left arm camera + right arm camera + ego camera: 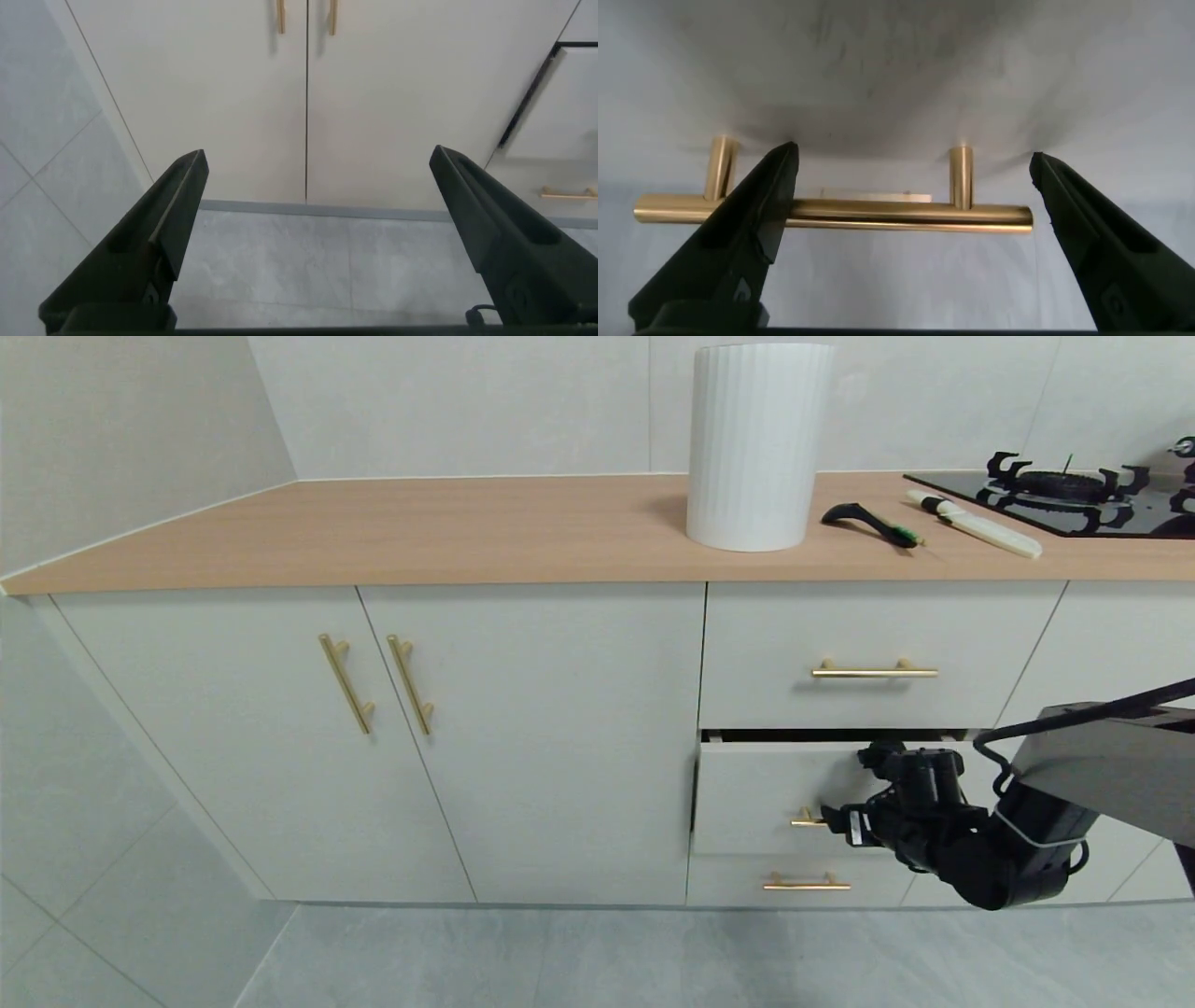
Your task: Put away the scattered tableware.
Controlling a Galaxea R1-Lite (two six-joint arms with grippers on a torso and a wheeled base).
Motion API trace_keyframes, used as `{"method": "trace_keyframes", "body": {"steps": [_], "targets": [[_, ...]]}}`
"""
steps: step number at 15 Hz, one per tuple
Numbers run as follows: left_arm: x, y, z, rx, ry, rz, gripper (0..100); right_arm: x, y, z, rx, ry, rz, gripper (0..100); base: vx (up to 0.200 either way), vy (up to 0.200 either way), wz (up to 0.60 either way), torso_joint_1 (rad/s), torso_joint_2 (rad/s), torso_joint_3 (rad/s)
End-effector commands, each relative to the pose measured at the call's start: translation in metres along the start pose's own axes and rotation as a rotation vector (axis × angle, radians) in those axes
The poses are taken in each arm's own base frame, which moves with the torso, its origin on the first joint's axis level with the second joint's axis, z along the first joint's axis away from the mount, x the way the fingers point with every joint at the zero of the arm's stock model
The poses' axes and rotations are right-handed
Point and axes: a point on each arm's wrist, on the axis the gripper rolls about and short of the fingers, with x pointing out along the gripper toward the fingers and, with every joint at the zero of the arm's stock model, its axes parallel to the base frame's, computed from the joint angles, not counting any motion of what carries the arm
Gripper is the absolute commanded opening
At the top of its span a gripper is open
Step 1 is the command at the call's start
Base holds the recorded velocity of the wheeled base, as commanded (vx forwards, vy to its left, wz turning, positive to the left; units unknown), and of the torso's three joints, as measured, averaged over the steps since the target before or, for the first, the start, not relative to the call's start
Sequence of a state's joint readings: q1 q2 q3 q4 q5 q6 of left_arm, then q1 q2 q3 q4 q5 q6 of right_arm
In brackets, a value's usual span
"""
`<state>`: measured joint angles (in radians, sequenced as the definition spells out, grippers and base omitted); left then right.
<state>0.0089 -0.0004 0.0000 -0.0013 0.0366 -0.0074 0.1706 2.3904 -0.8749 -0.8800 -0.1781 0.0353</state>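
Two utensils lie on the wooden countertop (pixel 448 527) at the right: a black-handled tool with a green tip (pixel 868 520) and a long white one (pixel 976 527). Below them the middle drawer (pixel 766 793) stands slightly pulled out. My right gripper (pixel 854 793) is at that drawer's front, open, its fingers on either side of the gold handle (pixel 805 820). In the right wrist view the gold handle (pixel 878 215) runs across between the spread fingers of the right gripper (pixel 912 159). My left gripper (pixel 318 154) is open and empty, low over the floor facing the cabinet doors.
A tall white ribbed cylinder (pixel 758 443) stands on the counter beside the utensils. A black gas hob (pixel 1064 495) sits at the far right. The top drawer (pixel 878 653) and bottom drawer (pixel 803 884) are closed, as are the double doors (pixel 373 737). Grey tiled floor (pixel 597 961) lies below.
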Motion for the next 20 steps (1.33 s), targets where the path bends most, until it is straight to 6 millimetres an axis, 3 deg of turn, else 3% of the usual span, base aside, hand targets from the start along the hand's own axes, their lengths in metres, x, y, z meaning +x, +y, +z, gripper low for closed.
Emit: {"method": "trace_keyframes", "body": {"steps": [1,5,7,10,13,17,20], "targets": [[0.000,0.000,0.000,0.000,0.000,0.000,100,-0.041,-0.004,0.021,-0.011,0.038,0.064,100,0.000,0.000,0.00,0.000,0.00,0.000],[0.000,0.000,0.000,0.000,0.000,0.000,100,-0.107,-0.007,0.056,-0.026,0.057,0.101,100,0.000,0.000,0.00,0.000,0.00,0.000],[0.000,0.000,0.000,0.000,0.000,0.000,100,-0.159,-0.008,0.076,-0.039,0.041,0.126,100,0.000,0.000,0.00,0.000,0.00,0.000],[0.000,0.000,0.000,0.000,0.000,0.002,100,-0.198,-0.008,0.092,-0.041,-0.044,0.148,100,0.000,0.000,0.00,0.000,0.00,0.000],[0.000,0.000,0.000,0.000,0.000,0.000,100,-0.197,-0.007,0.096,-0.030,-0.086,0.150,100,0.000,0.000,0.00,0.000,0.00,0.000],[0.000,0.000,0.000,0.000,0.000,0.000,100,-0.137,0.005,0.088,0.016,-0.147,0.058,100,0.000,0.000,0.00,0.000,0.00,0.000],[0.000,0.000,0.000,0.000,0.000,0.000,100,-0.108,0.011,0.080,0.046,-0.208,0.029,100,0.000,0.000,0.00,0.000,0.00,0.000]]}}
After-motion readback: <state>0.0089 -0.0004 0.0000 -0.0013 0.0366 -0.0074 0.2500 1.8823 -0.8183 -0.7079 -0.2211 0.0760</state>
